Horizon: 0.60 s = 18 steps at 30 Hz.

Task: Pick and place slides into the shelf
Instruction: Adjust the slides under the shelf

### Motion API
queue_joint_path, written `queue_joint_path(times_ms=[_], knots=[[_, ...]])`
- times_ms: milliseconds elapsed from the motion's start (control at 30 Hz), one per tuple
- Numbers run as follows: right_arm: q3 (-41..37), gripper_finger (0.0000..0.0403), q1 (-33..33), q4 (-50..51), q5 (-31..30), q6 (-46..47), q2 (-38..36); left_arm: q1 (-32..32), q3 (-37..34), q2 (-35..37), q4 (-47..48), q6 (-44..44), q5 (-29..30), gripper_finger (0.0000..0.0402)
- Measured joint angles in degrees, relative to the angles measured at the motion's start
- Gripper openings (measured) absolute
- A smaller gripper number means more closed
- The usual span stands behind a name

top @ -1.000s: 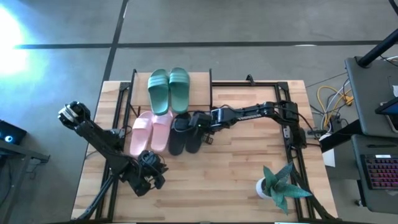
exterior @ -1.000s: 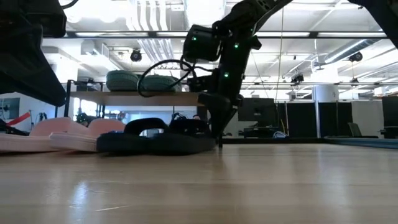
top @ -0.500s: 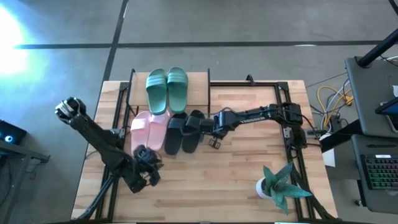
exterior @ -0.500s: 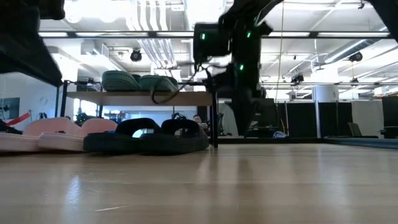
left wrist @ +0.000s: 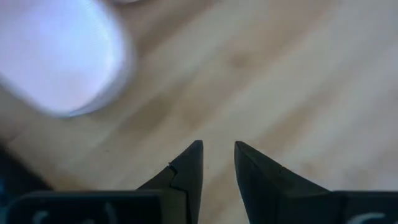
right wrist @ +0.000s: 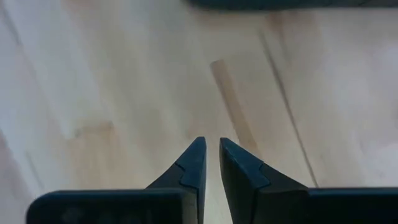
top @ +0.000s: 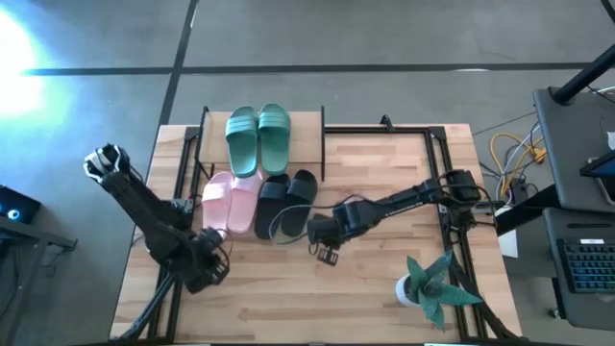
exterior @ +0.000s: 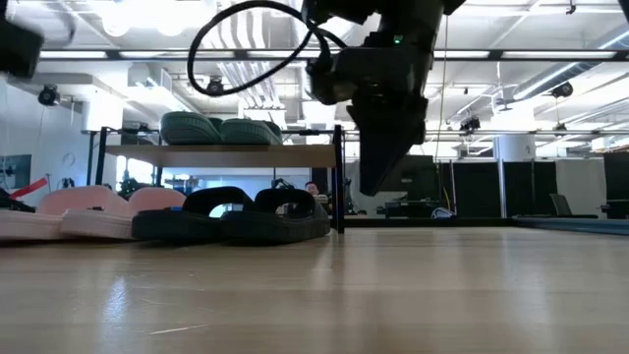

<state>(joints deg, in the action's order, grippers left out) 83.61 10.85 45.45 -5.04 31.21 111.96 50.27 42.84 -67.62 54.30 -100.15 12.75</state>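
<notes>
Green pair of slides (top: 259, 138) on the light wooden top of the shelf (top: 307, 125); pale pink pair (top: 229, 202) and matte black pair (top: 285, 204) side by side on the butcher-block table (top: 384, 288), partly under that board. Spiky potted plant (top: 430, 285) well apart. Right gripper (top: 325, 235) just beside the black pair, fingers nearly pressed together, empty. Left gripper (top: 204, 267) below the pink pair, fingers slightly spread, empty.

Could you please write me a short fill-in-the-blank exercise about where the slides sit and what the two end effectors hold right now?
1. The ____ pair of slides rests on the shelf top board.
2. On the table, the black pair lies beside the ____ pair.
3. The right end effector, close to the black pair, holds ____.
4. The left end effector hangs over bare table near the ____ pair.

Missing words: green; pale pink; nothing; pale pink
</notes>
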Motion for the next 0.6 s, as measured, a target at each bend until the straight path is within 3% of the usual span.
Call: queue_joint_path(times_ms=[167,267,367,600], knots=[[-0.11,0.0038,0.09,-2.42,-5.92,5.14,0.00,0.35,-4.65,-5.32,-1.73,-12.77,-4.54,0.0077],[-0.13,0.0038,0.09,-2.67,-8.33,6.33,0.00,0.70,-6.59,-6.01,-1.33,-19.28,-3.03,0.0077],[-0.11,0.0038,0.29,-2.71,-8.57,6.31,0.00,0.35,-8.50,-5.14,-1.13,-20.76,2.21,0.0077],[-0.11,0.0038,0.29,-2.93,-8.71,6.26,0.00,-0.45,-14.77,-3.47,-1.21,-20.82,2.92,0.0077]])
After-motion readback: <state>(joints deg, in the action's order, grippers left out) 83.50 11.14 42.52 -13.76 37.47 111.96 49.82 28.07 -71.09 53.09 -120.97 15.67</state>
